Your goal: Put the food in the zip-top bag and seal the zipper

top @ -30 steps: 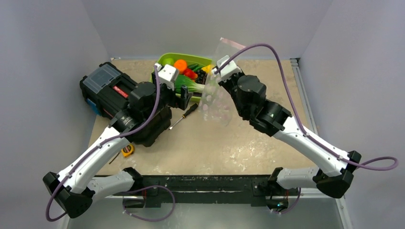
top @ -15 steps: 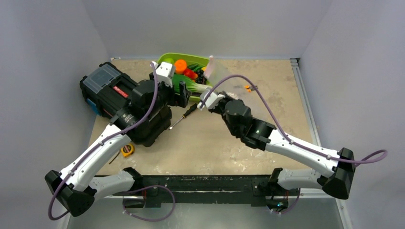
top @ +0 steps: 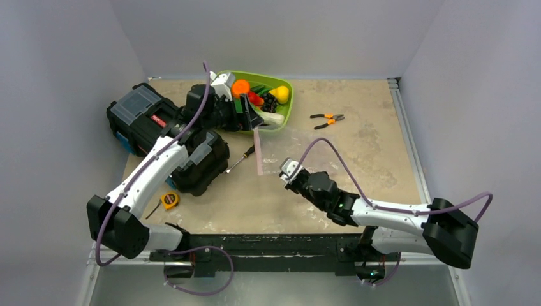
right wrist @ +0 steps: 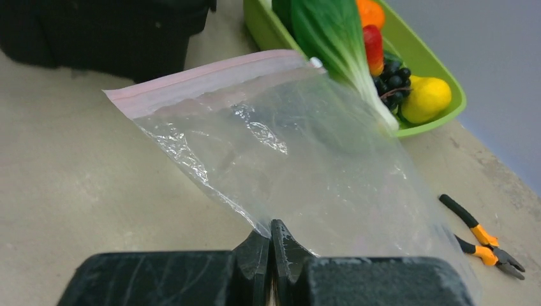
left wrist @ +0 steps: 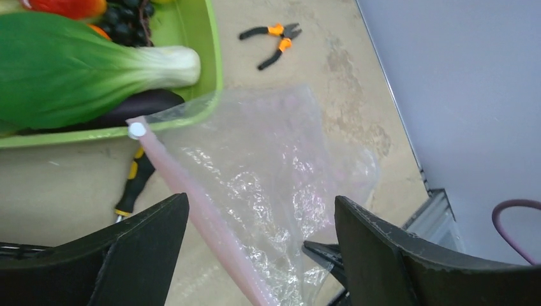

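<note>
The zip-top bag (right wrist: pixel 306 166) is clear and crinkled. My right gripper (right wrist: pixel 272 239) is shut on its bottom corner, low over the table (top: pixel 285 171). Its pink zipper (left wrist: pixel 191 191) runs from a white slider (left wrist: pixel 136 131) near the tray down toward my left gripper (left wrist: pixel 261 201). That gripper is open and hovers over the bag, at the tray's near edge (top: pixel 249 118). The food lies in the lime-green tray (right wrist: pixel 434 70): bok choy (left wrist: pixel 83 70), eggplant (left wrist: pixel 137 105), red pepper (right wrist: pixel 373 44), grapes (right wrist: pixel 392 76), pear (right wrist: pixel 426 99) and orange (top: pixel 240 87).
A black toolbox (top: pixel 143 115) stands left of the tray under my left arm. A screwdriver (top: pixel 245 155) lies beside it and a yellow tape measure (top: pixel 169 201) nearer the front. Orange-handled pliers (top: pixel 326 119) lie right of the tray.
My right arm has swung down from beside the tray toward the near edge, pulling the bag with it and uncovering the pliers. My left gripper has dropped a little and turned beside the tray.
</note>
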Controlling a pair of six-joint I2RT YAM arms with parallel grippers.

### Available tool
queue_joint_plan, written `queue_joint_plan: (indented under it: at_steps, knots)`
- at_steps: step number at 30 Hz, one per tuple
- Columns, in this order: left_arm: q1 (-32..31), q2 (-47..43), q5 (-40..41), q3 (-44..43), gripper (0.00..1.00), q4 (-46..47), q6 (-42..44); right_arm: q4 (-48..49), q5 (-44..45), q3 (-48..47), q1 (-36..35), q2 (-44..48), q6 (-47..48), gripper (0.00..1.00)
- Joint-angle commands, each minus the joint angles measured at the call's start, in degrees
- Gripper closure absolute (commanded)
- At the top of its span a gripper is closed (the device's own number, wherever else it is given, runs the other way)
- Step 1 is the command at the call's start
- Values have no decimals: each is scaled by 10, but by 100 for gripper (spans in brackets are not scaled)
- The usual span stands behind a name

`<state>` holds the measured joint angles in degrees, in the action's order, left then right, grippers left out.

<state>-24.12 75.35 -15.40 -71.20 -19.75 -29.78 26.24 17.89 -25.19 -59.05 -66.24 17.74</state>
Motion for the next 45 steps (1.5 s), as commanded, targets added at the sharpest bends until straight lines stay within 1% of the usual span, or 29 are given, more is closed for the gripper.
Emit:
queue_joint_plan:
  at_steps: [1,3,6,8,10,13,15,19,21,23,27,29,32,33,35,37,39,42,45]
  knots:
    - [2,17,-104,-26,19,6,-50,141,11,32,0,60,-68,100]
    - [2,28,-113,-27,22,4,-58,162,36,60,-1,98,-92,100]
    - [3,34,-112,-23,28,4,-68,184,51,94,0,146,-119,100]
    - [4,30,-117,-14,29,15,-80,187,73,107,0,171,-136,100]
    - [6,18,-121,4,27,44,-94,196,93,122,0,188,-152,100]
    - [6,-4,-122,26,16,73,-102,209,146,131,0,201,-190,100]
    - [6,-10,-123,26,13,75,-97,206,168,130,0,205,-216,100]
    - [6,-17,-115,31,12,74,-97,206,223,130,-1,209,-297,100]
    - [6,-21,-111,35,12,76,-98,186,247,122,-1,210,-338,100]
    - [5,-30,-107,39,13,78,-98,168,254,109,-1,207,-359,100]
    - [1,-64,-86,62,18,73,-109,130,273,83,0,199,-374,100]
    - [2,-94,-87,95,19,81,-140,100,277,73,0,206,-388,100]
    - [2,-141,-96,154,21,91,-211,84,276,75,0,226,-406,100]
    - [1,-153,-106,178,22,106,-242,78,279,77,1,234,-414,100]
    - [0,-176,-124,237,24,168,-307,69,280,79,1,247,-424,100]
    - [-6,-191,-120,284,27,217,-358,65,278,80,1,258,-428,100]
    - [-30,-190,-98,303,29,225,-385,61,278,78,0,261,-432,100]
    - [-76,-164,-62,303,32,224,-437,59,279,73,0,260,-431,100]
    - [-98,-136,-27,323,32,260,-505,62,275,77,0,260,-432,100]
